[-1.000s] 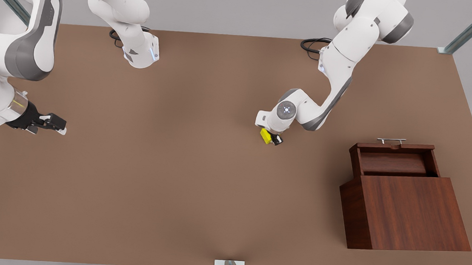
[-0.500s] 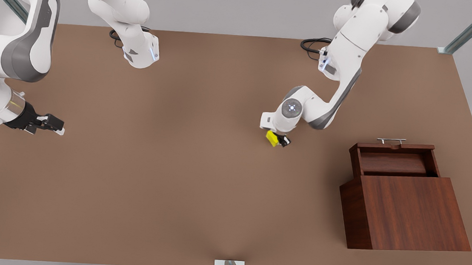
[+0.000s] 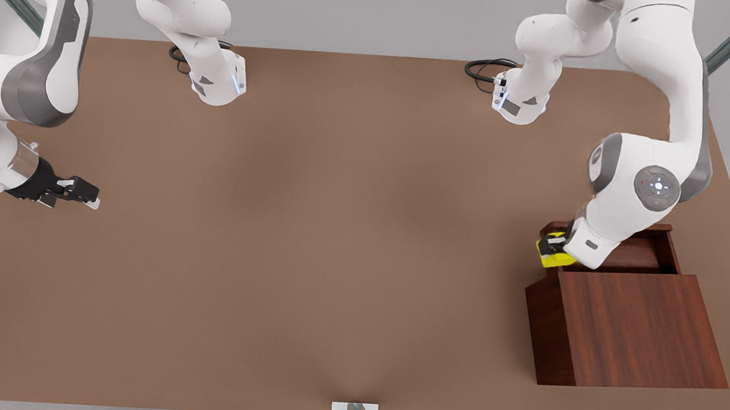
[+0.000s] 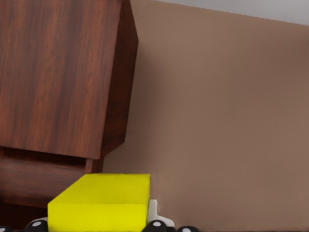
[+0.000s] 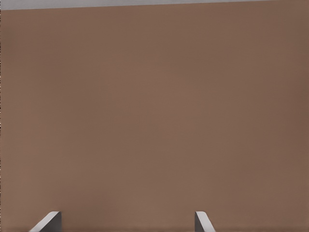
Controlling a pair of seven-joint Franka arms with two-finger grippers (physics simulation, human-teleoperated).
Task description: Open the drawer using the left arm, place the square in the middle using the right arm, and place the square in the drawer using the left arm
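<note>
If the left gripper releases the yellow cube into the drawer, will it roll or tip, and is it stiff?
The square, held by the left gripper at the open drawer, probably will not roll: its faces look flat. It seems stiff, keeping sharp edges under the grip. It is likely light, being far smaller than the box.

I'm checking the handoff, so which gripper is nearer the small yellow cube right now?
The left. The left gripper holds the small yellow cube at the open reddish-brown wooden drawer. The right gripper waits open, far across the brown tabletop, at the front view's left.
</note>
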